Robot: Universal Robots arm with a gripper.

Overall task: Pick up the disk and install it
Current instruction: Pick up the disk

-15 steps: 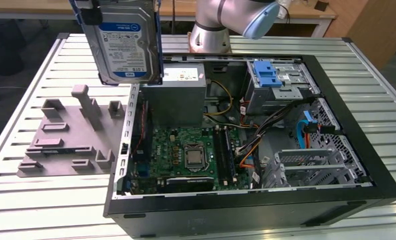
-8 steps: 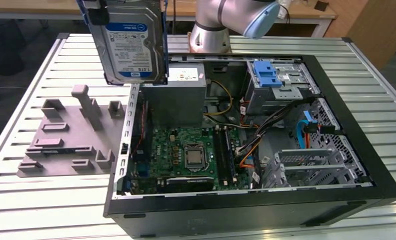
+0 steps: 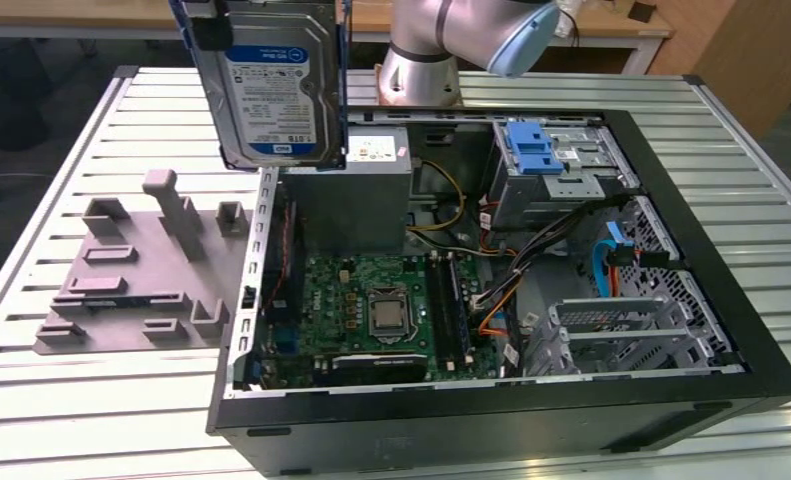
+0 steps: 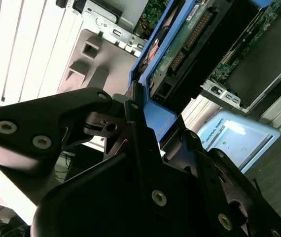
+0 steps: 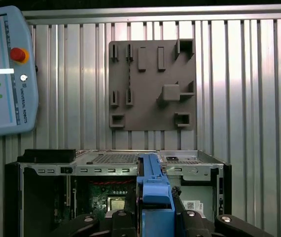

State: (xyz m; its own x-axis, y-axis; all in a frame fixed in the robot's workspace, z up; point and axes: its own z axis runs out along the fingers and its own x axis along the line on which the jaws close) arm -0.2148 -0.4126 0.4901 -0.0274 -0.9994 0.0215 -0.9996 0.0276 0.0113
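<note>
Silver and blue-framed, the disk (image 3: 272,85) hangs upright in the air with its white-and-blue label facing the exterior view. From the green motherboard (image 3: 382,300) we see it at about eleven o'clock, above the side wall of the open computer case (image 3: 502,410).

The claw (image 5: 156,219) is pinching the disk by its blue carrier. In the first wrist view its black fingers (image 5: 182,217) press on either side of the carrier's edge. In the second wrist view we see the claw (image 4: 153,123) gripping the same blue frame, with the disk's (image 4: 180,44) green circuit side showing.

A grey fixture plate (image 3: 128,290) with raised blocks lies on the slatted metal worktop (image 3: 75,400), at nine o'clock from the case and just beside it. Inside the case, the grey power supply (image 3: 355,190) sits at twelve o'clock from the motherboard, and a blue-latched drive bay (image 3: 542,150) at about two o'clock. A teach pendant (image 5: 5,74) rests on the worktop in the first wrist view.
</note>
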